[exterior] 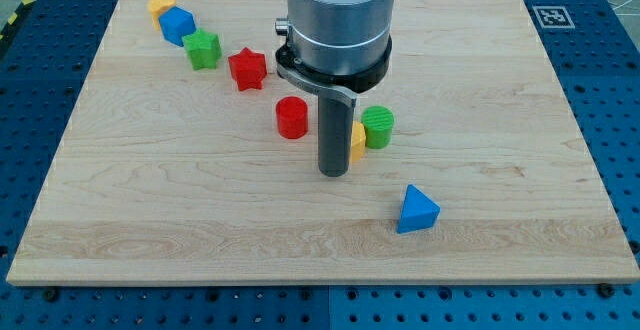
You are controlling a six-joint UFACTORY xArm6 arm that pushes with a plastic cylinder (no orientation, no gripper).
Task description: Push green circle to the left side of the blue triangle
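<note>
Pale wooden surface (150, 210) sits on a blue perforated base (620, 120). Near the view's top left, a yellow block (160, 6), shape unclear, touches a blue block (178, 25) just below-right of it. Green star block (202, 49) lies just beside the blue one, toward the view's right. Red star block (247, 69) sits near it, further right and lower. Red cylinder (291, 117) stands near the surface's middle, apart from the red star. Another yellow block (357, 141), partly hidden, shape unclear, lies right of the red cylinder. A black-and-white marker tag (552, 16) sits at the top-right corner. Yellow-black striped tape (14, 20) shows at the view's far left.
</note>
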